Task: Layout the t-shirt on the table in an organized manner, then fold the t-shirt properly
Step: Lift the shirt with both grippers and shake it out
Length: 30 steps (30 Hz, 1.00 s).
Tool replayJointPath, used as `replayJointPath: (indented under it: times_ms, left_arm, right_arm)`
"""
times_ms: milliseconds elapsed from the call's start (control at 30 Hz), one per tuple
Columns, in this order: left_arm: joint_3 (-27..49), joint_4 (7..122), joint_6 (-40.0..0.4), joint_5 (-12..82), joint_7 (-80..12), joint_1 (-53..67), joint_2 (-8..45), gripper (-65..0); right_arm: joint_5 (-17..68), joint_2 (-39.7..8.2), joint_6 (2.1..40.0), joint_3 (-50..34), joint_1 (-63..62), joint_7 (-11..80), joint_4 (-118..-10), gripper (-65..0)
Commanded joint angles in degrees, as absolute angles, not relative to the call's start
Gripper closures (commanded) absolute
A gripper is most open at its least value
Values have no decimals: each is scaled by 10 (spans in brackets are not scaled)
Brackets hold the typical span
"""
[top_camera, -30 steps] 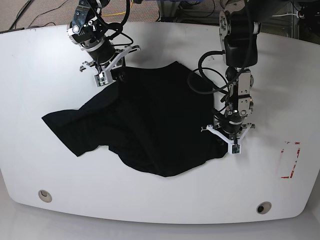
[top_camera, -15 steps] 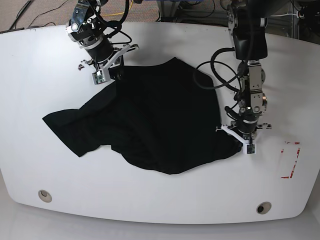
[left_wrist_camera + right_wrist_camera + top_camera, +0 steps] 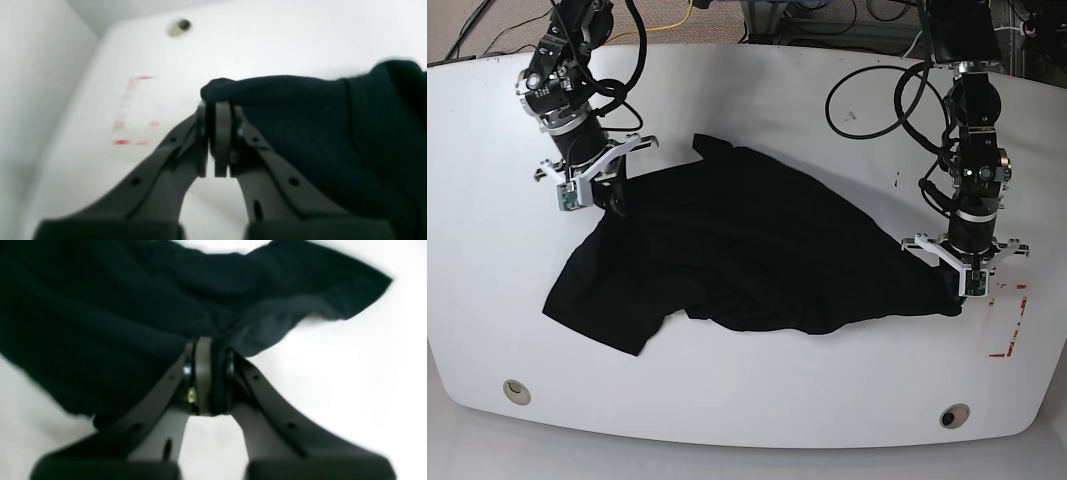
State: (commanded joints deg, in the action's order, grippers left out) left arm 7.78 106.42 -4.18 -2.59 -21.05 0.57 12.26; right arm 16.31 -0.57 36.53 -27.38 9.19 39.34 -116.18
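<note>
The black t-shirt (image 3: 747,250) lies stretched and rumpled across the middle of the white table (image 3: 757,400). My left gripper (image 3: 957,297) is at the shirt's right end, shut on a fold of the fabric; in the left wrist view (image 3: 215,140) the cloth (image 3: 317,126) bunches over the closed fingertips. My right gripper (image 3: 613,200) is at the shirt's upper left edge, shut on the cloth; in the right wrist view (image 3: 208,376) the dark fabric (image 3: 133,306) is pinched between the fingers.
A red tape rectangle (image 3: 1007,318) is just right of my left gripper, also in the left wrist view (image 3: 133,110). Grommet holes sit at front left (image 3: 517,390) and front right (image 3: 954,416). Cables loop behind the left arm (image 3: 867,95).
Both grippers moved apart with the shirt: the right one left and nearer, the left one right toward the red tape. The shirt is pulled wider and flatter.
</note>
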Motion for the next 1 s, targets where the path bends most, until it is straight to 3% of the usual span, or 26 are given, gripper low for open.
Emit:
replayJointPath:
  times_ms: [333, 800, 1000]
  left_arm:
    - [101, 1134, -42, -28, -240, -45, 128, 0]
    - [101, 1139, -42, -27, -421, -335, 127, 0]
    - [102, 1136, -42, -29, -446, -436, 130, 0]
  right_arm:
    - [174, -45, 370, -292, -82, 483, -1156, -2]
    - [174, -135, 371, -233, -357, 523, -1054, -6]
    - [174, -162, 371, -186, -472, 523, -993, -6]
